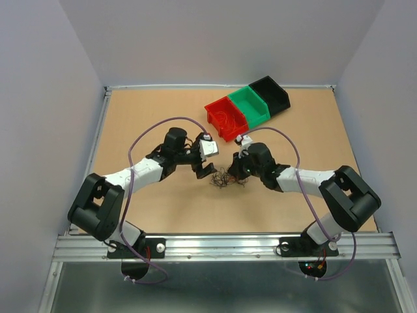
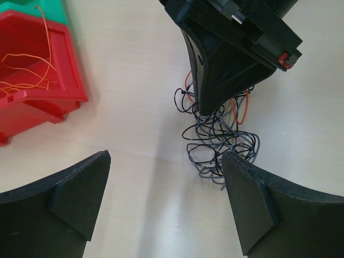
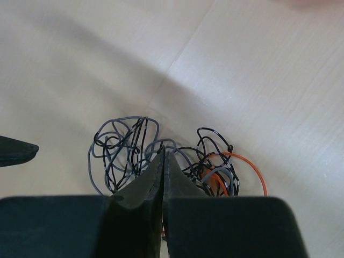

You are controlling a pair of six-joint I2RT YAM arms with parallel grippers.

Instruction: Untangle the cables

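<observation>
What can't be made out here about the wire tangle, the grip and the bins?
- Whether the shut right gripper pinches a strand of the black, grey and orange wire clump: right wrist view, own fingers cover the contact.
- Any wires inside the black plastic bin: top view, too small and dark.
- Part of the red plastic bin: left wrist view, cut off at the left edge.

This looks like a robotics lab cell. Plain grey walls [image 1: 45, 98] box in a wooden tabletop [image 1: 163, 111]. My left arm [image 1: 140, 173] and right arm [image 1: 306, 177] are bolted to an aluminium rail [image 1: 221, 246]. A red bin [image 1: 228, 132], green bin [image 1: 249, 106] and black bin [image 1: 270, 93] stand at the back.
</observation>
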